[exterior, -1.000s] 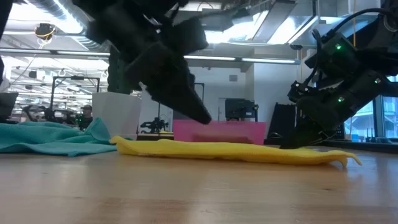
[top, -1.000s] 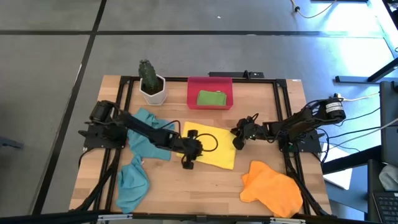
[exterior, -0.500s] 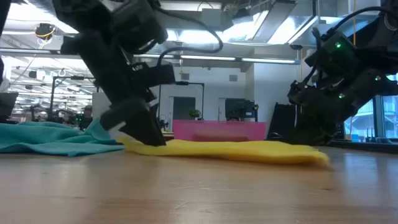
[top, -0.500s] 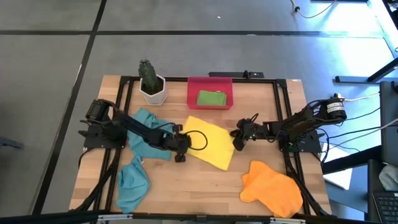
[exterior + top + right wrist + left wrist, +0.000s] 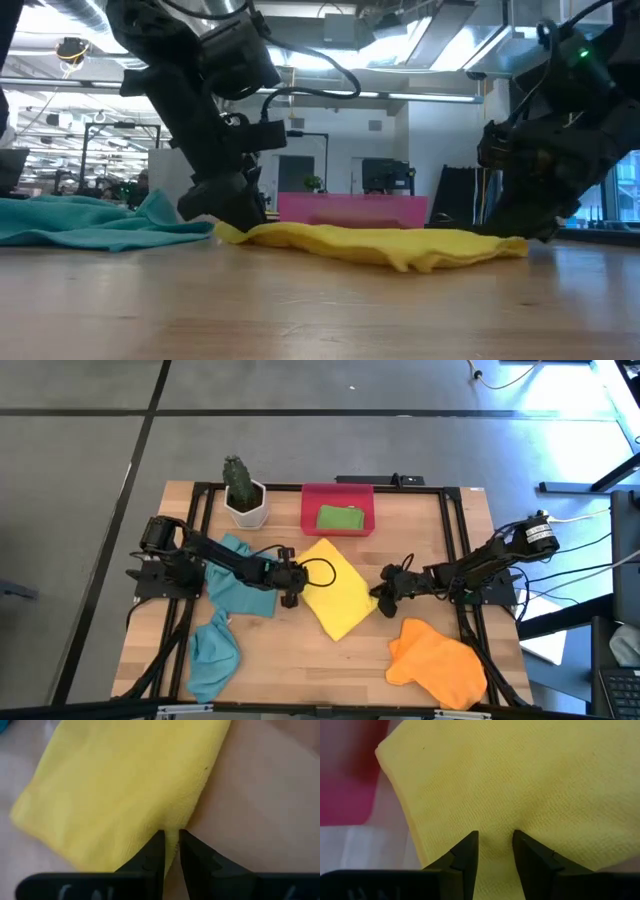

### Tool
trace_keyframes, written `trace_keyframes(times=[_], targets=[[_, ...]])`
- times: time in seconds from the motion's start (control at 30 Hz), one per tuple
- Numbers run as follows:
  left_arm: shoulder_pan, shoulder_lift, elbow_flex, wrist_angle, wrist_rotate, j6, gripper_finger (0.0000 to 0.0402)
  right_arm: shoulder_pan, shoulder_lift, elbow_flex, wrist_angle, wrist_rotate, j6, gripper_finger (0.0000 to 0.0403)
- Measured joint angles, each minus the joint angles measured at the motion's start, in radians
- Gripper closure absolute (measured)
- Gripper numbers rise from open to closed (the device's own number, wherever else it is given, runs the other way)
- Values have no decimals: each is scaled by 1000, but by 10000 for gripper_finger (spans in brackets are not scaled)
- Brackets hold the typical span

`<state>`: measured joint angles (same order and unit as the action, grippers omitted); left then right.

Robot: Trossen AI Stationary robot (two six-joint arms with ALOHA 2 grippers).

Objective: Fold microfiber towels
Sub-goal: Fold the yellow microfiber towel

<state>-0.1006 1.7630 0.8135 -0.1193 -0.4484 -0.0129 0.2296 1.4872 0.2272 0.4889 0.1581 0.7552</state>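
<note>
The yellow towel [image 5: 337,592] lies folded flat on the table's middle, turned like a diamond; it also shows in the low view [image 5: 370,243]. My left gripper [image 5: 291,586] is part open on its left corner. My right gripper [image 5: 384,600] is shut on its right corner. A lime green towel [image 5: 340,518] lies folded in the red tray [image 5: 309,510]. Two teal-blue towels [image 5: 236,574] [image 5: 212,650] lie crumpled at the left, under and beside my left arm. The orange towel [image 5: 436,664] lies crumpled at the near right. My left gripper rests its two parted fingers on the yellow towel at its left corner [image 5: 495,845], a small ridge of cloth standing in the gap. The fingers [image 5: 232,210] slant down from the table's left. The towel stays on the table. My right gripper pinches the towel's right edge [image 5: 171,836] between its two nearly closed fingers, at the folded edge. It comes low from the table's right side [image 5: 520,225]. The cloth there lies on the table, slightly rumpled [image 5: 470,250].
A white pot with a cactus [image 5: 245,500] stands at the far left, beside the red tray. A black frame [image 5: 455,530] runs along the table's sides. Bare wood shows near the front edge [image 5: 310,670].
My left gripper has gone toward the table's far edge and a little left, dragging the towel's left corner. My right gripper has shifted slightly toward the near edge. The yellow towel has turned about on the table, from a wide rectangle to a diamond.
</note>
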Motion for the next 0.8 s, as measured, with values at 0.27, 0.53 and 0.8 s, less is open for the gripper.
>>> trace_keyframes(times=[0.27, 0.53, 0.8], targets=[[22, -17, -5, -15, -49, 97, 287, 124, 4, 51, -26, -28, 61, 344], [30, -17, -5, 24, -52, 237, 287, 250, 10, 200, -190, -37, 82, 344], [4, -38, 17, 127, -15, 362, 287, 301, 11, 392, -404, 72, -121, 344]])
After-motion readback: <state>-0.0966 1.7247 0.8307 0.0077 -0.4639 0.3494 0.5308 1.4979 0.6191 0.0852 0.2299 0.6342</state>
